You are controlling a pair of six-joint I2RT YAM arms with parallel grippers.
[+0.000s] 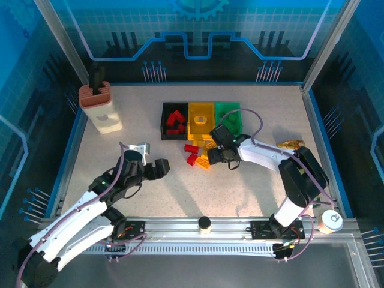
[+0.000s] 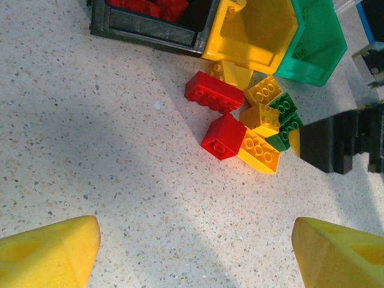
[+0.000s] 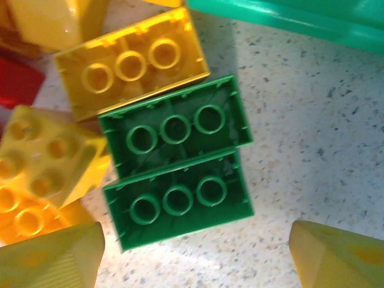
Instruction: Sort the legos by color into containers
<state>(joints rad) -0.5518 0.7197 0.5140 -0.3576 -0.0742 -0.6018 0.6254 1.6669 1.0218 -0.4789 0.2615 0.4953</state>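
The overhead view takes in the whole layout. On the counter (image 1: 180,198) the containers stand in a row, touching: the black bin (image 1: 164,123), the yellow bin (image 1: 201,129) and the green bin (image 1: 227,110). Red pieces lie inside the black one. The loose legos (image 1: 201,157) are heaped just in front of the yellow bin.

The right arm bends in from its base at the right. The right hand (image 1: 212,156) sits low at the heap's right edge. The left arm stretches up from the lower left, and the left hand (image 1: 161,169) points toward the heap but is apart from it.

The left wrist view sorts out the heap. Two red bricks (image 2: 214,92) lie on its near side, with yellow ones behind them and green ones at the far edge beside the dark right hand. The left hand (image 2: 195,252) is spread wide over bare counter and grips nothing.

The right wrist view gives the closest detail. Two green bricks (image 3: 175,129) lie touching, hollow undersides up, beside an upturned yellow brick (image 3: 132,60). The right hand (image 3: 195,252) is also spread wide and empty, with the nearer green brick just beyond its fingertips (image 3: 51,255).
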